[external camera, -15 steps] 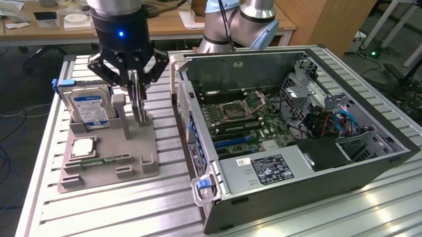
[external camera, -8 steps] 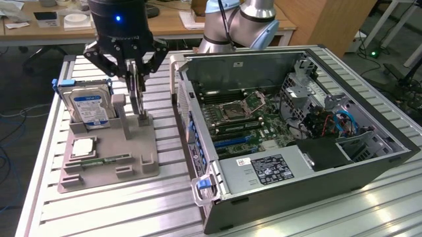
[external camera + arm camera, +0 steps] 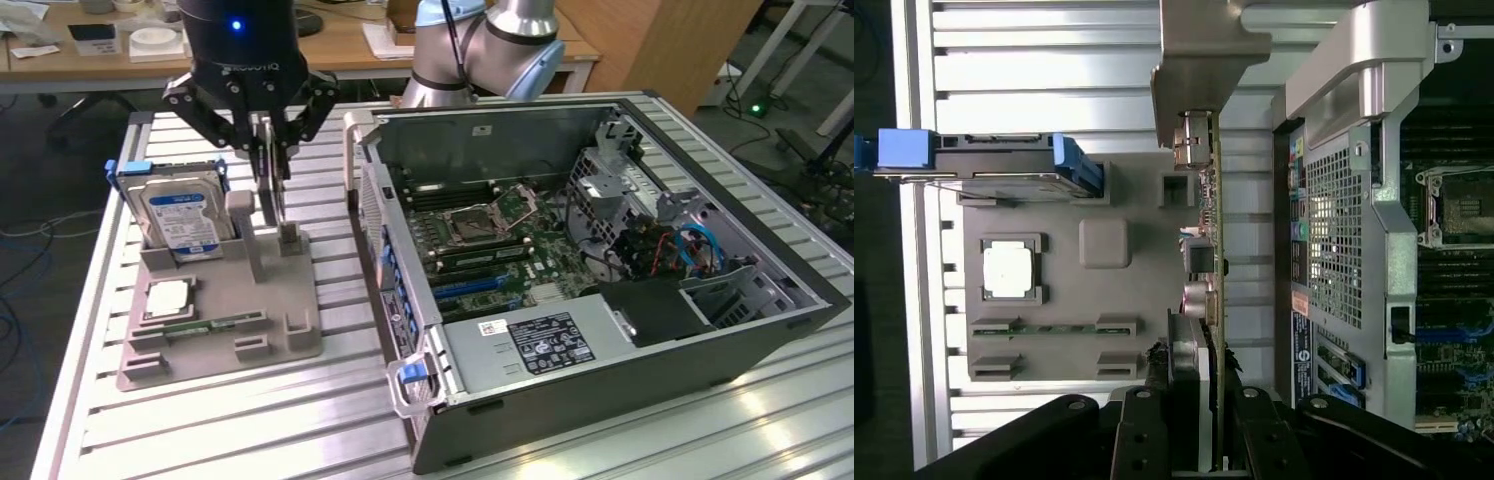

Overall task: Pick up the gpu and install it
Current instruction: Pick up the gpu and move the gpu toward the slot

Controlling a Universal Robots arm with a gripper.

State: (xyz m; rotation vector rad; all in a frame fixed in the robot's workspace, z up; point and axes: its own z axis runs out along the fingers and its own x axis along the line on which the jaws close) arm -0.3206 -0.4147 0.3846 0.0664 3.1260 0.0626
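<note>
Gripper (image 3: 1199, 375) jaws sit clamped on the thin edge of the gpu (image 3: 1204, 255), which stands upright on edge over the gray holder (image 3: 1104, 300), and so narrow a pinch could let the card swing or slip and snag its bracket (image 3: 1204, 60) on that holder.

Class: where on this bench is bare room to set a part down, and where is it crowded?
Free: table slats below the grey holder in the exterior view, and the corner at its lower right beside the computer case. Crowded: the narrow gap between holder and case, by the gpu.
</note>
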